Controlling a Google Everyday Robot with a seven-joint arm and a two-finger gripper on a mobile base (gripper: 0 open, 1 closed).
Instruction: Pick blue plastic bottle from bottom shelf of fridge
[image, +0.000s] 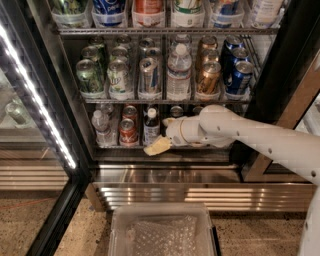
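Observation:
The blue plastic bottle (151, 129), dark with a white cap, stands upright at the front of the bottom shelf (120, 146) of the fridge (272, 75). My gripper (161, 135) is at the shelf's front edge, just right of the bottle's base and close to it. It is open: one pale yellow finger (157, 146) lies low in front of the shelf lip, and the other tip shows higher, by the bottle's shoulder. It holds nothing. My white arm reaches in from the right and hides the right part of the shelf.
A red soda can (128, 131) and a clear small water bottle (101, 128) stand left of the blue bottle. Cans and a larger water bottle (179, 72) fill the rack above. The open glass door with its LED strip (37, 95) is at left. A clear plastic bin (162, 232) sits on the floor below.

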